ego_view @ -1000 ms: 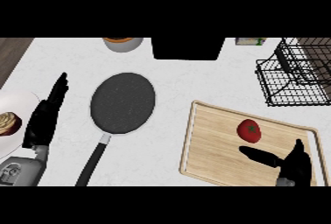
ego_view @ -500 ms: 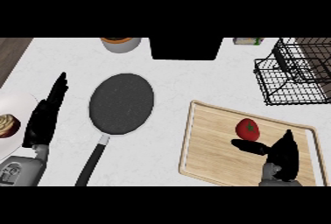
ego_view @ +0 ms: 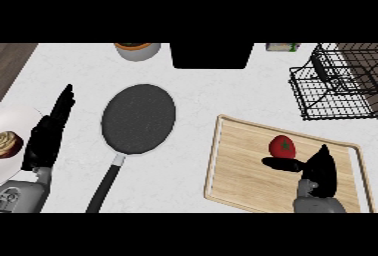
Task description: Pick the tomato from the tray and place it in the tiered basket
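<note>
A red tomato (ego_view: 282, 145) with a green stem spot lies on the wooden tray (ego_view: 236, 170) at the lower right. My right hand (ego_view: 319, 170) hovers over the tray just right of and below the tomato, fingers straight and edge-on, its thumb (ego_view: 280, 163) stretched out beneath the fruit without gripping it. The black wire tiered basket (ego_view: 336, 85) stands at the upper right, beyond the tray. My left hand (ego_view: 49, 135) rests open at the left edge, fingers pointing up.
A black frying pan (ego_view: 137, 118) lies mid-counter, its handle (ego_view: 105, 187) running toward the lower edge. A black box (ego_view: 211, 55) and a bowl (ego_view: 137, 49) sit at the back. A white plate (ego_view: 16, 120) with a pastry (ego_view: 7, 143) is at far left.
My right hand has moved up the tray toward the tomato, turning edge-on, with its thumb now just under the fruit. Left hand, tomato and pan are unmoved.
</note>
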You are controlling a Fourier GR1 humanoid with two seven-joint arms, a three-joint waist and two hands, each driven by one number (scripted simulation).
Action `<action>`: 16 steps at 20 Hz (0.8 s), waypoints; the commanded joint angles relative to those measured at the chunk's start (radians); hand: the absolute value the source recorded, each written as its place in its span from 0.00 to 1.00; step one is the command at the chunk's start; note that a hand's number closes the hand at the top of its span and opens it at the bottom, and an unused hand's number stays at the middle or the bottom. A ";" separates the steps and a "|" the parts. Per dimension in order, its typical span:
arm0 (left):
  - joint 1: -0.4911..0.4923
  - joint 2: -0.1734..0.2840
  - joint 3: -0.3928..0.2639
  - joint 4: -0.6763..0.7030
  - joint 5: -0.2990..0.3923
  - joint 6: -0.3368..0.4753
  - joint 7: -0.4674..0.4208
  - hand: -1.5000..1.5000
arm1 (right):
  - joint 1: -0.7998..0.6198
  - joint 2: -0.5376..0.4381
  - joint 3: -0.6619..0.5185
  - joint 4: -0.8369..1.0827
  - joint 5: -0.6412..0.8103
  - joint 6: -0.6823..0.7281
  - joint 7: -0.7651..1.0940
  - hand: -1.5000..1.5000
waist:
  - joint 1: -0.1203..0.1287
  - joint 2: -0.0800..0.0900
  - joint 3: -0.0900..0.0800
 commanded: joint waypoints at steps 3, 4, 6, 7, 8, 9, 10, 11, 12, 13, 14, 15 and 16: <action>-0.014 -0.037 -0.017 0.011 -0.015 0.008 0.004 0.50 | -0.089 0.000 -0.039 0.053 -0.001 0.038 0.232 0.00 | -0.005 0.002 0.002; 0.010 -0.030 -0.009 0.012 -0.023 0.018 -0.007 0.50 | -0.093 0.000 -0.038 0.036 -0.018 0.049 0.232 0.00 | -0.002 0.000 0.001; -0.046 -0.023 0.007 0.021 -0.005 -0.005 0.030 0.50 | -0.099 0.000 -0.004 0.055 -0.023 0.019 0.232 0.00 | -0.007 0.000 0.001; 0.002 -0.017 0.019 0.027 -0.008 -0.003 -0.033 0.50 | -0.084 0.000 -0.022 0.079 -0.033 0.025 0.232 0.00 | -0.001 0.001 0.002; -0.002 -0.001 0.023 0.007 -0.001 -0.018 -0.013 0.50 | -0.075 0.000 -0.012 0.063 -0.043 0.017 0.232 0.00 | -0.002 -0.002 0.001; 0.016 -0.008 0.014 -0.023 0.000 -0.020 -0.011 0.50 | -0.109 0.000 -0.033 0.083 -0.044 0.026 0.232 0.00 | 0.004 -0.002 0.002; -0.036 -0.046 -0.010 0.005 -0.022 0.007 0.025 0.50 | -0.149 0.000 -0.030 0.138 -0.041 -0.005 0.232 0.00 | 0.001 0.002 0.002; 0.012 -0.040 -0.011 -0.023 -0.033 0.015 0.002 0.50 | -0.138 0.000 -0.027 0.159 -0.058 -0.028 0.232 0.00 | 0.008 0.000 0.003; -0.008 -0.020 0.015 0.013 -0.015 -0.013 -0.010 0.50 | -0.176 0.000 -0.022 0.177 -0.060 -0.034 0.232 0.00 | 0.006 0.002 0.003; -0.001 -0.015 0.019 0.027 -0.024 -0.014 -0.028 0.50 | -0.135 0.000 0.002 0.146 -0.071 -0.040 0.232 0.00 | -0.002 0.000 0.003; 0.027 -0.035 -0.005 0.010 -0.045 0.008 -0.030 0.50 | -0.177 0.000 -0.043 0.159 -0.071 0.004 0.232 0.00 | 0.002 0.000 0.002; -0.006 -0.044 -0.003 -0.002 -0.045 0.018 0.001 0.50 | -0.147 0.000 -0.012 0.172 -0.100 -0.051 0.232 0.00 | 0.000 0.000 0.003; 0.013 -0.032 0.001 -0.008 -0.034 -0.003 -0.002 0.50 | -0.138 0.000 0.013 0.178 -0.104 -0.084 0.232 0.00 | 0.004 -0.001 0.003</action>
